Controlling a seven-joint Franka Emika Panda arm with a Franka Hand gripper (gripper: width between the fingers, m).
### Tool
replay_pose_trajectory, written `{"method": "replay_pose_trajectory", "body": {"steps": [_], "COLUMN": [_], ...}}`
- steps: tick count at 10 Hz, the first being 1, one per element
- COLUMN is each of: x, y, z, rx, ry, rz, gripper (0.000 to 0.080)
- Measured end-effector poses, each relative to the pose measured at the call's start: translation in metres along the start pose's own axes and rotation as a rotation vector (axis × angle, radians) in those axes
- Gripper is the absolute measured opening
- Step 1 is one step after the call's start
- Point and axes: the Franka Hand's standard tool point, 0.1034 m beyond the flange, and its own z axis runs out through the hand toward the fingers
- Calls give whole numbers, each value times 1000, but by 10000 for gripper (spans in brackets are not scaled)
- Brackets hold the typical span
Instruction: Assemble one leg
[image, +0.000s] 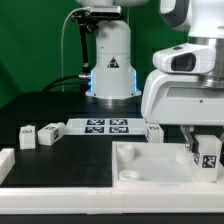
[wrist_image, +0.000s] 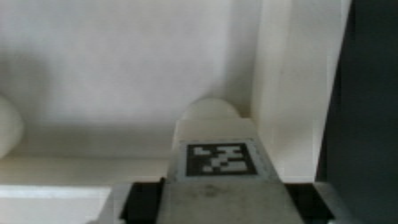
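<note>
My gripper (image: 205, 148) is shut on a leg (image: 209, 157), a small white block with a black-and-white tag. It holds the leg at the large white square panel (image: 150, 170), near the panel's corner on the exterior view's right. In the wrist view the leg (wrist_image: 219, 150) sticks out between the black fingers (wrist_image: 146, 200), and its rounded tip lies over the white panel (wrist_image: 107, 90) beside a raised rim. Whether the tip touches the panel cannot be told. Three more legs lie on the table (image: 27, 137), (image: 49, 131), (image: 153, 130).
The marker board (image: 105, 125) lies behind the panel, in front of the robot base (image: 110, 70). A white block (image: 5, 160) sits at the exterior view's left edge. The dark table (wrist_image: 374, 100) shows past the panel's rim.
</note>
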Motion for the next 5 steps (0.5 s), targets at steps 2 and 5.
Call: {"method": "replay_pose_trajectory", "body": {"steps": [2, 5], "x": [-1, -3], "y": [0, 13], "z": [0, 0], "rx": [-25, -110], "ry": [10, 46], "rz": [314, 529], "gripper": [291, 298]}}
